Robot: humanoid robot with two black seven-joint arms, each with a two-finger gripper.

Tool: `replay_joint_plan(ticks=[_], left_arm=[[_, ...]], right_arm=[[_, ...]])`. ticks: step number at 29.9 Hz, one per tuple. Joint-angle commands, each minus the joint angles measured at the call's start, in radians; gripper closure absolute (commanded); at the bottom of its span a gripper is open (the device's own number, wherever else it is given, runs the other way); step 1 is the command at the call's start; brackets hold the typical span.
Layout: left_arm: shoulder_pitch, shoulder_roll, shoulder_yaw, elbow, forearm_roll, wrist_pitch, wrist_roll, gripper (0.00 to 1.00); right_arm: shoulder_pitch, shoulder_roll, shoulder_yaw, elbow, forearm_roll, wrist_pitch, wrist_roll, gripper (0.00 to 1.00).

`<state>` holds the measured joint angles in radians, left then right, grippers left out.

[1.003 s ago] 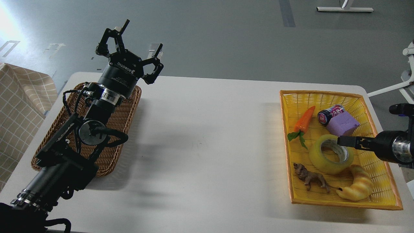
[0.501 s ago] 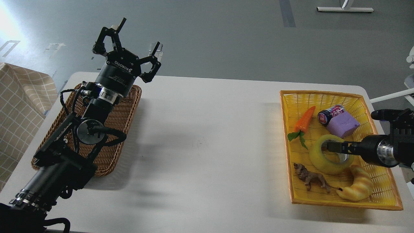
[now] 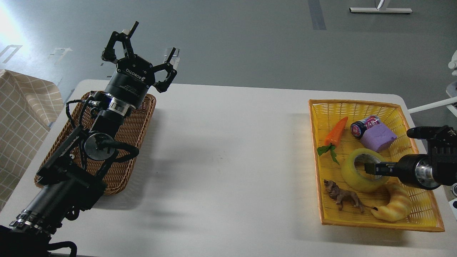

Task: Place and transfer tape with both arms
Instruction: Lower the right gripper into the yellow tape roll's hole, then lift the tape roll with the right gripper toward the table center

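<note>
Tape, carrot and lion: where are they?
tape (image 3: 351, 175): head view, on its yellow left wall.
carrot (image 3: 336, 132): head view, on its orange body.
lion (image 3: 343, 195): head view, on its brown back.

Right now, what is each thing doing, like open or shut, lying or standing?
left end effector: open, raised, holding nothing
right end effector: reaching into the tape's core; open or shut unclear
tape: lying tilted in the yellow basket
carrot: lying down
toy lion: lying in the basket
croissant: lying flat
purple block: resting beside a small can
brown basket: partly hidden by the left arm
</note>
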<state>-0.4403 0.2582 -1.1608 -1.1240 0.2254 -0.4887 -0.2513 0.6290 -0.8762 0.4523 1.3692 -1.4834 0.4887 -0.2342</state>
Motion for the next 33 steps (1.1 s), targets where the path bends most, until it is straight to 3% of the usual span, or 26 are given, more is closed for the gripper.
replay_joint_plan(ticks=[1, 2, 3, 7, 9, 11, 18, 26, 33], left_arm=[[0.000, -0.001, 0.000, 0.001, 0.000, 0.000, 0.000, 0.02], [0.000, -0.001, 0.000, 0.001, 0.000, 0.000, 0.000, 0.02], [0.000, -0.001, 0.000, 0.001, 0.000, 0.000, 0.000, 0.02], [0.005, 0.000, 0.000, 0.001, 0.000, 0.000, 0.000, 0.02], [0.005, 0.000, 0.000, 0.001, 0.000, 0.000, 0.001, 0.02], [0.005, -0.001, 0.001, 0.001, 0.000, 0.000, 0.001, 0.02], [0.006, -0.004, 0.001, 0.001, 0.000, 0.000, 0.001, 0.02], [0.006, -0.014, 0.001, 0.001, 0.000, 0.000, 0.001, 0.02], [0.003, -0.022, 0.000, 0.001, 0.000, 0.000, 0.001, 0.02]], right_arm=[[0.000, 0.013, -0.001, -0.019, 0.000, 0.000, 0.000, 0.44], [0.000, 0.017, -0.001, -0.025, 0.003, 0.000, 0.000, 0.46], [0.000, 0.017, -0.001, -0.027, 0.005, 0.000, 0.000, 0.57], [0.000, 0.017, 0.000, -0.027, 0.012, 0.000, -0.002, 0.77], [0.000, 0.017, 0.000, -0.025, 0.012, 0.000, -0.004, 0.94], [0.001, 0.017, 0.000, -0.021, 0.014, 0.000, -0.004, 1.00], [0.024, 0.003, 0.006, 0.021, 0.017, 0.000, -0.004, 1.00], [0.158, -0.153, 0.014, 0.166, 0.118, 0.000, -0.002, 1.00], [0.279, -0.149, 0.016, 0.185, 0.137, 0.000, 0.000, 1.00]])
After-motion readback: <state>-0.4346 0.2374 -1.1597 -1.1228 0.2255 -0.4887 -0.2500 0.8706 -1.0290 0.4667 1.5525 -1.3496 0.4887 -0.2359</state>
